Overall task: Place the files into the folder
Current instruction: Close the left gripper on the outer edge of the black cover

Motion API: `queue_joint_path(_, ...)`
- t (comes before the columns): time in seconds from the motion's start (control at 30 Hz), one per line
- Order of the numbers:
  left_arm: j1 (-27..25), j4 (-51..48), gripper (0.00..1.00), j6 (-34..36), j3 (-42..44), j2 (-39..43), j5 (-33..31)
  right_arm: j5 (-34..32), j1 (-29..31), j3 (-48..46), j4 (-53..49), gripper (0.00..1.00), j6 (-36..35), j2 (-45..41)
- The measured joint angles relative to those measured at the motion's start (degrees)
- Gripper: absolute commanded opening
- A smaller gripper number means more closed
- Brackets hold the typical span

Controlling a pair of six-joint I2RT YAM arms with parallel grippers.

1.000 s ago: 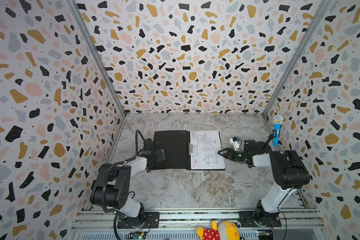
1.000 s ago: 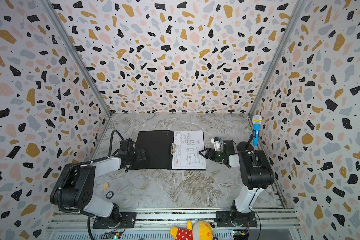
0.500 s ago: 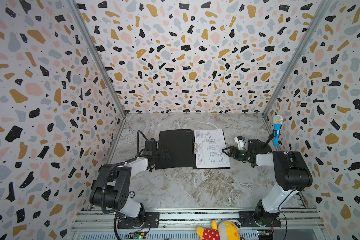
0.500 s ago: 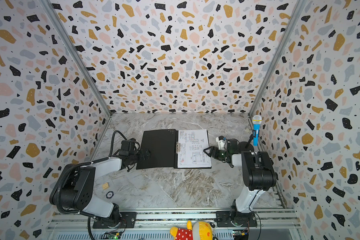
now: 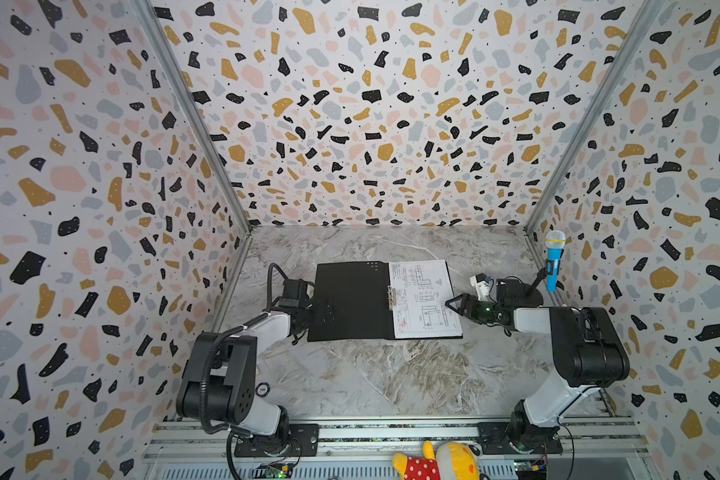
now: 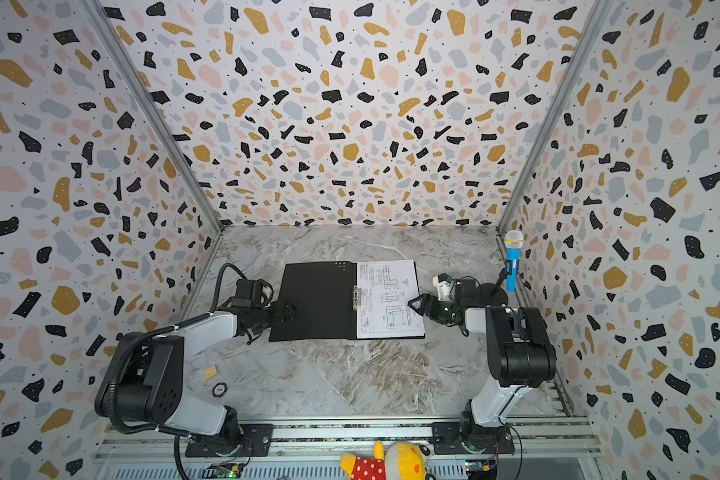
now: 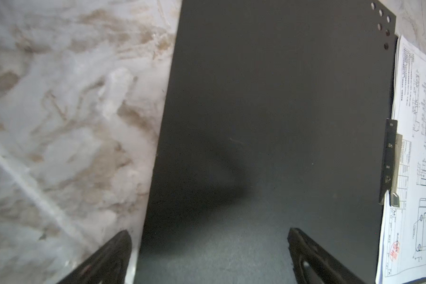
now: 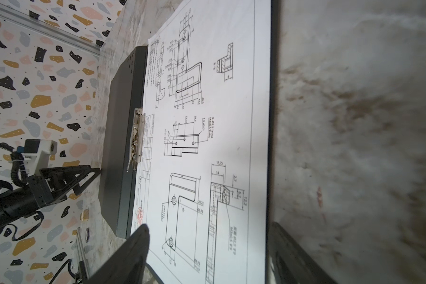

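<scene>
Both top views: grey marble-look worktop (image 5: 391, 386) w/ flat black opened folder (image 5: 350, 301) at ctr; white printed paper files (image 5: 425, 299) on its 3 o'clock half; left end effector (image 5: 326, 311) jaws apart at 9 o'clock edge, right end effector (image 5: 454, 302) likewise at 3 o'clock edge.

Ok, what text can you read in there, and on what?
"15,75", "14", "2,7", "12,2": sheet, dimensions.
"1 X 45,0°", "38,5": sheet, dimensions.
"A4": sheet, title block.
Notes, stamp: too small to read.
Folder: no text.
</scene>
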State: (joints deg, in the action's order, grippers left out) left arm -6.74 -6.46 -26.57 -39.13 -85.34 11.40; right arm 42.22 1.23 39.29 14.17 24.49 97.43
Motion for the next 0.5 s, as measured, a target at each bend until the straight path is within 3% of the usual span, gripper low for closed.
queue_joint_path(0.5,-2.7,2.6,0.99,0.4,4.4,3.1,0.6,0.8,-0.2,0.2,-1.2,0.71,-2.2,0.3)
